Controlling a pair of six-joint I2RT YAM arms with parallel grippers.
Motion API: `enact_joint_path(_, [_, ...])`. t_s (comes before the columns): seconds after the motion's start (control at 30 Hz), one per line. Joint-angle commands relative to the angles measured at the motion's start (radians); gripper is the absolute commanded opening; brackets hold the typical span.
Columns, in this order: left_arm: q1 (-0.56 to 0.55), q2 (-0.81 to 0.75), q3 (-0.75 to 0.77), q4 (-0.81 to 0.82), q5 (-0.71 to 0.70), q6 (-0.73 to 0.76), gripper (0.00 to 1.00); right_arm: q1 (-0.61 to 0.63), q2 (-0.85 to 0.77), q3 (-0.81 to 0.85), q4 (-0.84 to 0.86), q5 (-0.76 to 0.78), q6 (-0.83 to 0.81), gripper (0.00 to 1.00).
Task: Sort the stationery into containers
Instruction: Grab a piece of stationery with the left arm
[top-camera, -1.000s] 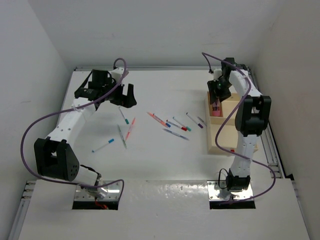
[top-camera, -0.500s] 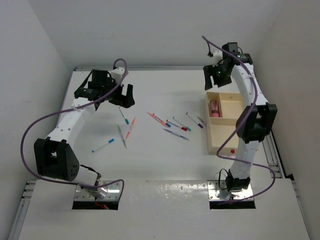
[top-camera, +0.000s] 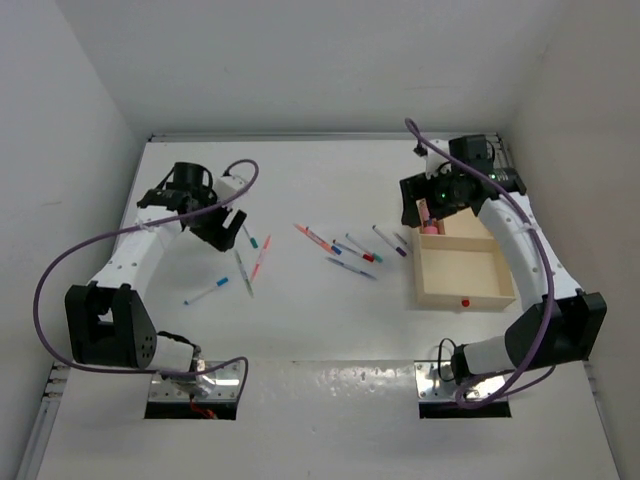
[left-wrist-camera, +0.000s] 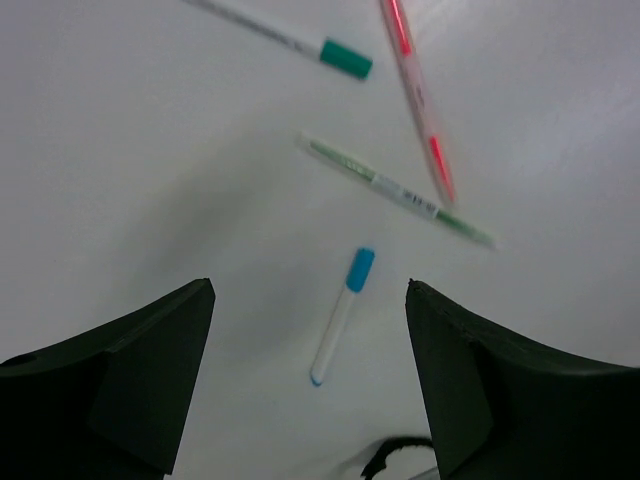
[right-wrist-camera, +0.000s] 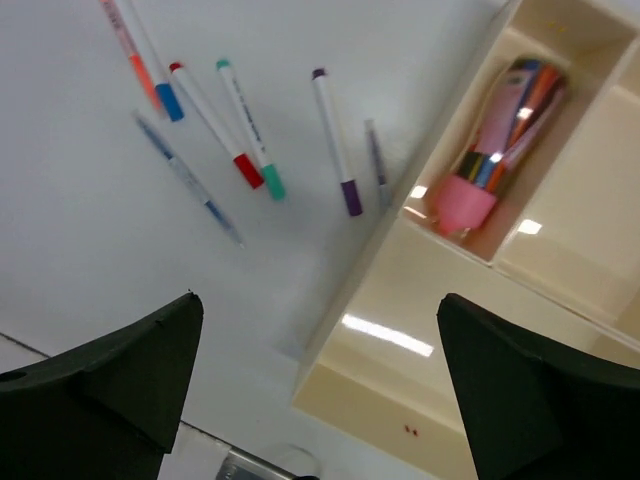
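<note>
Several pens lie loose mid-table: a blue-capped one (top-camera: 205, 291), an orange-red one (top-camera: 262, 257), and a group with red, teal and purple caps (top-camera: 365, 250). My left gripper (top-camera: 225, 232) hangs open over the left pens. In the left wrist view the blue-capped pen (left-wrist-camera: 340, 315) lies on the table between its fingers (left-wrist-camera: 150, 360), untouched. My right gripper (top-camera: 413, 208) is open and empty above the left wall of the wooden tray (top-camera: 418, 275). A pink block (right-wrist-camera: 462, 200) and a bundle of coloured pens (right-wrist-camera: 515, 110) lie in one small section.
The tray's large section (right-wrist-camera: 430, 290) holds nothing, and a red dot (top-camera: 465, 300) marks its near rim. A teal-capped pen (left-wrist-camera: 300, 45), an orange-red pen (left-wrist-camera: 418, 95) and a green one (left-wrist-camera: 400, 190) lie beyond the left fingers. Purple cables loop off both arms.
The right gripper lifted out of the tray's small section, opened wide and swung to the tray's left edge; the pink block stayed inside. The left gripper came nearer and lower over the left pens.
</note>
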Motion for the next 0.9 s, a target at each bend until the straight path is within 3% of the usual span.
enact_joint_path(0.0, [0.038,0.000,-0.058,-0.159,0.013,0.295,0.83,0.019,-0.063,-0.100,0.064,-0.052,0.023,0.99])
enact_joint_path(0.13, [0.053,-0.006,-0.156,-0.113,-0.024,0.369,0.78,0.032,-0.114,-0.186,0.114,-0.138,0.059,0.95])
enact_joint_path(0.37, [0.050,0.060,-0.235,-0.009,-0.064,0.340,0.59,0.039,-0.081,-0.140,0.064,-0.183,0.069,0.81])
enact_joint_path(0.7, [0.047,0.139,-0.305,0.093,-0.084,0.323,0.57,0.000,-0.065,-0.110,0.053,-0.213,0.108,0.80])
enact_joint_path(0.87, [0.047,0.181,-0.336,0.139,-0.085,0.314,0.49,-0.015,-0.065,-0.110,0.058,-0.229,0.128,0.80])
